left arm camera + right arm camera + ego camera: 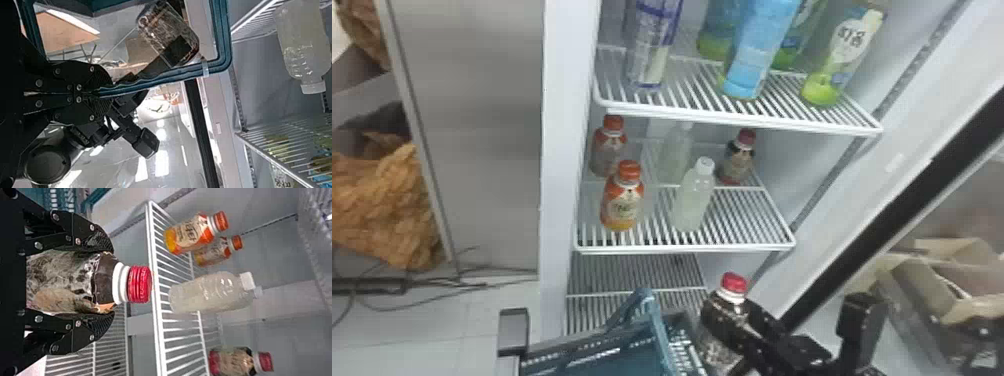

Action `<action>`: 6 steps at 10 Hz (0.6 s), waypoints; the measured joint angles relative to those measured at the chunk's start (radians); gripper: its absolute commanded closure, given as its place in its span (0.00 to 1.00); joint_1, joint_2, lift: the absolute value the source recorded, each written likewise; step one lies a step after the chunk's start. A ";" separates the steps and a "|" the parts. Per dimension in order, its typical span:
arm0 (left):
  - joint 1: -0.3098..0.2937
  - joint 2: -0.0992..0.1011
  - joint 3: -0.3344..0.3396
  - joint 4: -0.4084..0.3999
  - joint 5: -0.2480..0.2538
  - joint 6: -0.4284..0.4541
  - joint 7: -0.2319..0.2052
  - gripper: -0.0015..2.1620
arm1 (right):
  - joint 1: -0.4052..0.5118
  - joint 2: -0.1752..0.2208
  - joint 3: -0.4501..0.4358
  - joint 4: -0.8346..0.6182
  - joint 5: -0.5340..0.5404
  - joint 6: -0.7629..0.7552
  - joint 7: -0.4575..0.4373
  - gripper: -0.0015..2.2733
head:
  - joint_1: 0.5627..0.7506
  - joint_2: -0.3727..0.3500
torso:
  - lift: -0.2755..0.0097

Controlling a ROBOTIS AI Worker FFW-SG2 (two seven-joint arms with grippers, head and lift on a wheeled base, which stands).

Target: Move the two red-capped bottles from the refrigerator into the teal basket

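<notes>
A bottle with an orange cap (622, 207) is standing in front of another orange-capped one (607, 152). Beside them, a pale bottle with a white cap (693, 202) is standing in front of a second pale bottle (674, 152). Higher up, a tall blue bottle (757, 55) is standing between a see-through bottle (649, 57) and a green-bottomed bottle (843, 55). Black cords (377, 286) are lying on the floor (427, 322) below something brown and crumpled (379, 207).

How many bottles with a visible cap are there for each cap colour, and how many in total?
Red-capped bottles: 2, one in the right tool, one on the wire shelf
Orange-capped bottles: 2, front and rear
White-capped bottles: 2, front and rear
Total: 6
</notes>
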 measured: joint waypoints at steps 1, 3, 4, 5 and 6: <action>0.000 0.000 0.000 0.000 -0.001 0.000 0.000 0.52 | -0.005 -0.005 0.011 0.000 0.000 0.023 0.008 0.30 | 0.70 0.03 | 0.17; 0.000 0.000 0.002 0.000 -0.001 0.000 0.000 0.52 | -0.007 -0.008 0.021 0.000 0.010 0.034 0.013 0.30 | 0.70 0.03 | 0.17; 0.001 0.000 0.002 0.000 -0.001 0.000 0.000 0.52 | -0.005 -0.008 0.022 -0.010 0.016 0.017 0.013 0.30 | 0.70 0.03 | 0.17; 0.001 0.000 0.001 0.000 -0.001 0.000 0.000 0.52 | -0.005 -0.008 0.022 -0.015 0.013 0.009 0.013 0.30 | 0.70 0.03 | 0.17; 0.001 0.000 0.001 0.000 -0.001 0.000 0.000 0.52 | -0.006 -0.009 0.026 -0.016 0.004 0.007 0.013 0.30 | 0.70 0.03 | 0.17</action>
